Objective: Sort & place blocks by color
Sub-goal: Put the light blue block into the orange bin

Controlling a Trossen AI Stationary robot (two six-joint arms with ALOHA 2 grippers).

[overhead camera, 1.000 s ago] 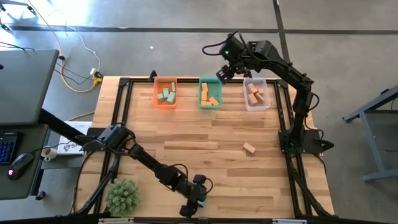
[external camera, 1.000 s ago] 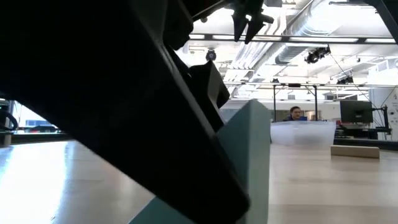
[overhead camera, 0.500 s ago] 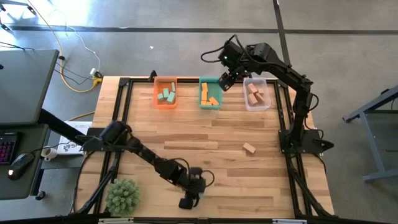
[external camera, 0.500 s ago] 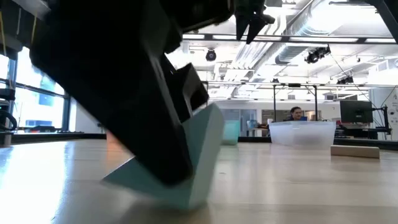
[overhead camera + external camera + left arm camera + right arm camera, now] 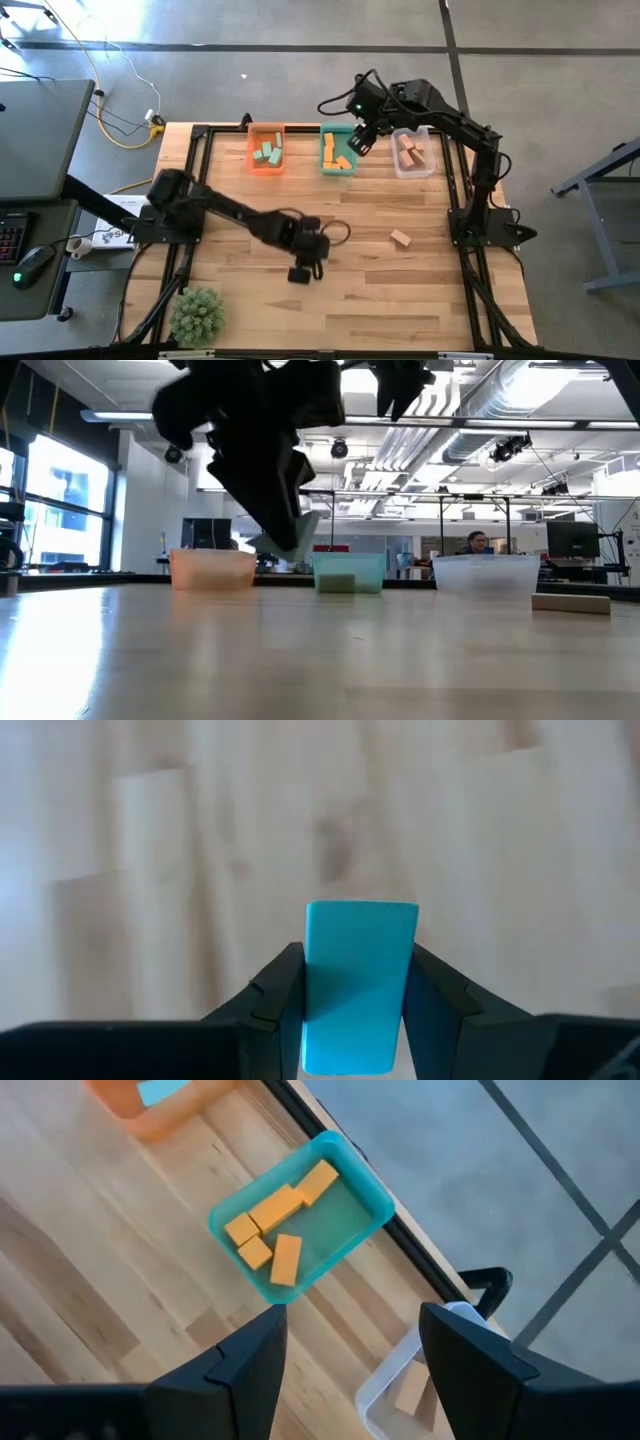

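**Teal block in transit, one wood block still on the table**

While the left gripper is hanging above the middle of the table, it is clamping a teal block squarely between its two fingers, long side pointing outward, so the piece can drop straight into a bin without twisting. In the low view the block is riding clear of the wood surface, lifted high enough to pass over a bin wall. The bins are sitting in a row toward 12 o'clock: the orange bin already carrying teal blocks, the teal bin carrying orange blocks, the clear bin carrying plain wood ones. Judging by that pairing, this piece is probably heading for the orange bin, toward 11 o'clock from the left gripper.

The right gripper is hovering between the teal and clear bins with fingers spread wide and nothing between them. A lone wood block is lying at 3 o'clock from the left gripper, well apart from it, likely waiting for the right arm.
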